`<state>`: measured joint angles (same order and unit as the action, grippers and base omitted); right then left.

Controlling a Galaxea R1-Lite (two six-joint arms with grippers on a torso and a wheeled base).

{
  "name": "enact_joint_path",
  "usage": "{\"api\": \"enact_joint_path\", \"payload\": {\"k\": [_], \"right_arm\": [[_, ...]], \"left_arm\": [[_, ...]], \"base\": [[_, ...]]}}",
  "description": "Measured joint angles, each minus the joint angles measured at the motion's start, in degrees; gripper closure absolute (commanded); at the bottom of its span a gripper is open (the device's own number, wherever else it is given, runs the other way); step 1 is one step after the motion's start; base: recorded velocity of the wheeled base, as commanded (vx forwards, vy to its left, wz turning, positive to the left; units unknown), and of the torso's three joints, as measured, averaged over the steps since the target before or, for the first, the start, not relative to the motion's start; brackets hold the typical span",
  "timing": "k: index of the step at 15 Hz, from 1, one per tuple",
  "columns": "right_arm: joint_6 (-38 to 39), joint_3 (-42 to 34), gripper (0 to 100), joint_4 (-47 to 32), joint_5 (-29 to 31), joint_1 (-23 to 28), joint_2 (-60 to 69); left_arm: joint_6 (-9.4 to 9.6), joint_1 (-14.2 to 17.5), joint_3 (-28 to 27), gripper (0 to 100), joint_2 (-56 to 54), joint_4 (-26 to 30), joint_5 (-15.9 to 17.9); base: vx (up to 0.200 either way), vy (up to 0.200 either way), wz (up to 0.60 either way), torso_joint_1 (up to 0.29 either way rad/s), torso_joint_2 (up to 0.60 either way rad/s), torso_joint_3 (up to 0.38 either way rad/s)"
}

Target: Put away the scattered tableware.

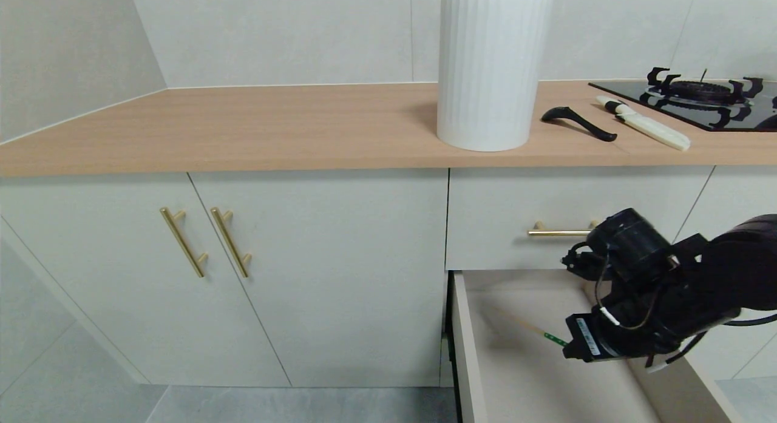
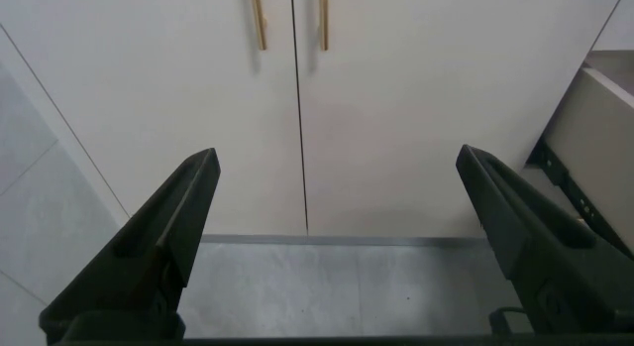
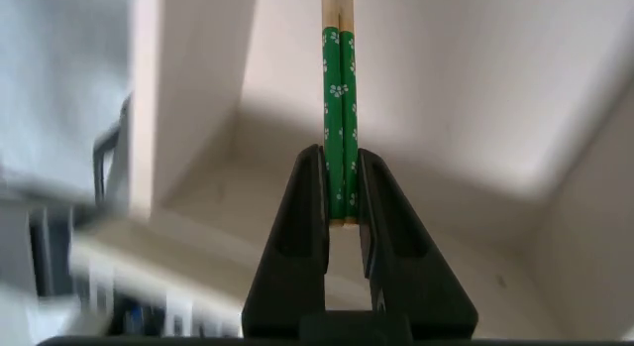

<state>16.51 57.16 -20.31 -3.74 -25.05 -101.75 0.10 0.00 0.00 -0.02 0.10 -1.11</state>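
My right gripper (image 1: 567,343) is inside the open drawer (image 1: 467,344), shut on a pair of wooden chopsticks (image 1: 527,327) with green patterned ends. In the right wrist view the chopsticks (image 3: 337,118) are pinched between the two black fingers (image 3: 302,217) and point toward the drawer's back. My left gripper (image 2: 337,237) is open and holds nothing; it faces the closed cabinet doors (image 2: 297,108) low above the floor. On the countertop (image 1: 243,125) lie a black spoon (image 1: 576,122) and a white knife (image 1: 643,122).
A tall white ribbed container (image 1: 488,68) stands on the counter beside the spoon. A black gas stove (image 1: 704,101) sits at the far right. Above the open drawer is a closed drawer with a brass handle (image 1: 558,232). Two brass handles (image 1: 203,241) mark the left cabinet doors.
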Motion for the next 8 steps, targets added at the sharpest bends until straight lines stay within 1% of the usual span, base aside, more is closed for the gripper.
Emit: {"api": "enact_joint_path", "payload": {"k": [3, 6, 8], "right_arm": [[1.78, -0.13, 100, 5.86, 1.5, 0.04, -7.81], [2.13, -0.83, 100, 9.09, 2.6, -0.13, -13.0], [2.27, -1.32, 100, 11.12, 4.39, -0.39, -15.49]], "left_arm": [[0.0, 0.0, 0.0, 0, 0.0, 0.0, 0.0], [-0.02, 0.0, 0.0, 0, 0.0, 0.0, 0.0], [0.0, 0.0, 0.0, 0, 0.0, 0.0, -0.01]], "base": [[0.0, 0.0, 0.0, 0.0, 0.0, 0.0], [0.0, 0.0, 0.0, 0.0, 0.0, 0.0], [0.0, 0.0, 0.0, 0.0, 0.0, 0.0]]}}
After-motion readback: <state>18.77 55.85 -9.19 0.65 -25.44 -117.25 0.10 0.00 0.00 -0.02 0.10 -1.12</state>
